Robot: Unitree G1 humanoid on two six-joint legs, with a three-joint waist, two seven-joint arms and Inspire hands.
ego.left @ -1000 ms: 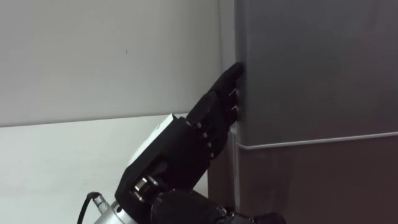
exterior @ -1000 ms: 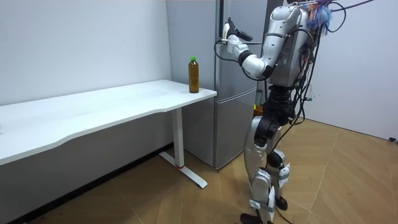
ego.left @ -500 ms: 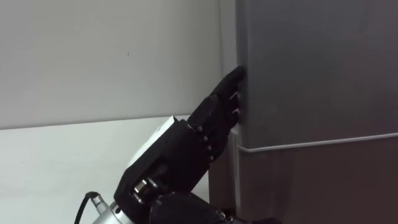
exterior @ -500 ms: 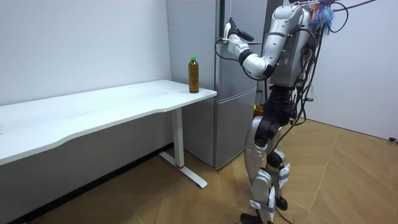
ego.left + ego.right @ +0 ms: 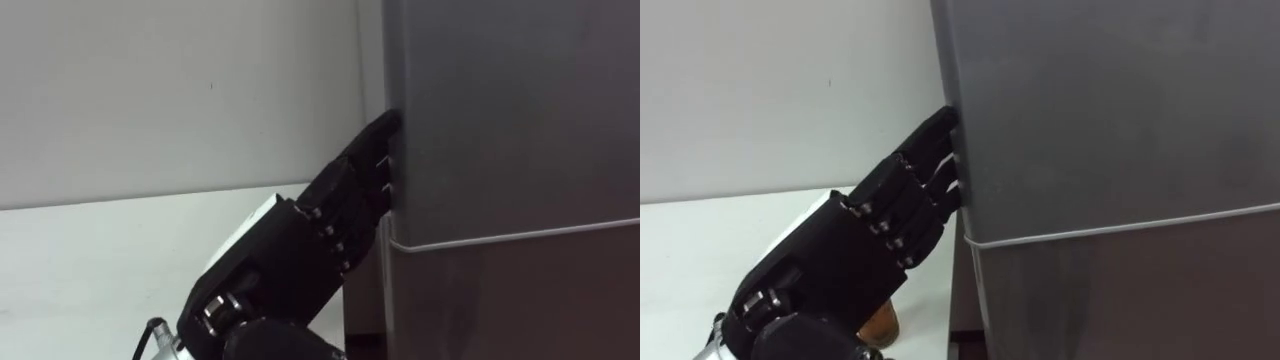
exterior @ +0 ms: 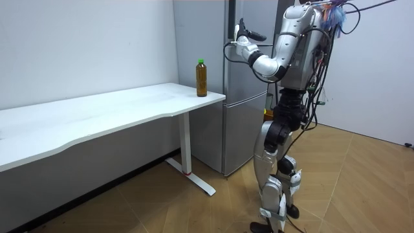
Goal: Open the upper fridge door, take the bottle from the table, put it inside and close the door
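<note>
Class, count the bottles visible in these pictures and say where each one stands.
1. The bottle stands upright on the white table, at the end nearest the fridge. Any bottles inside the fridge would be hidden.

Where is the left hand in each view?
Left eye view: left hand runs from lower left, fingertips at the fridge's left edge.
Right eye view: lower left to centre, same pose.
Room view: top centre, against the fridge.
Shared landmark: the door seam below the fingertips.
</note>
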